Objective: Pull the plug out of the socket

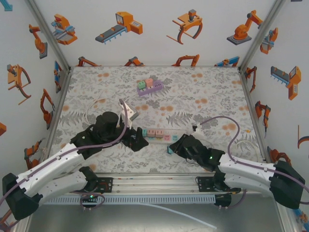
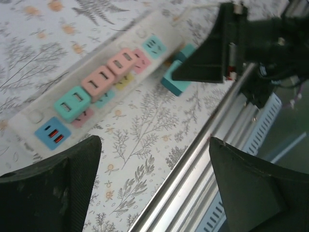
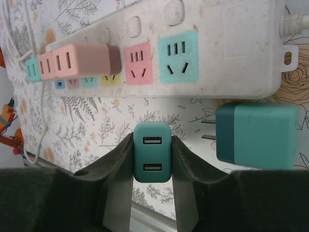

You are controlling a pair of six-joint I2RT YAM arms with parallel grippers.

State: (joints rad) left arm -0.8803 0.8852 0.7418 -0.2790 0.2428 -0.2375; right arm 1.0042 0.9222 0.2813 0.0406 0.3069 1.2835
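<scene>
**Q:** Position of the socket strip (image 1: 159,134)?

**A:** Flat on the tabletop (image 1: 193,92), between the two arms. Pink plugs (image 3: 79,59) are seated in it.

**Q:** Claw status?

**A:** Left claw (image 2: 154,142): fingers spread wide, holding nothing, over the tabletop beside the strip. Right claw (image 3: 152,145): clamped on the teal USB plug (image 3: 152,152), which sits clear of the strip, just beside its edge. A second teal plug (image 3: 256,135) lies loose nearby, prongs exposed.

Power strip (image 3: 231,48): white, flat on the table, with pink and teal socket faces; pink plugs (image 3: 79,58) sit in it. Teal USB plug (image 3: 152,152): two ports facing the wrist camera, clear of the strip, pinched in the right gripper (image 3: 152,159). Larger teal plug (image 3: 256,135): on the table just beside the strip, prongs bare.
</scene>
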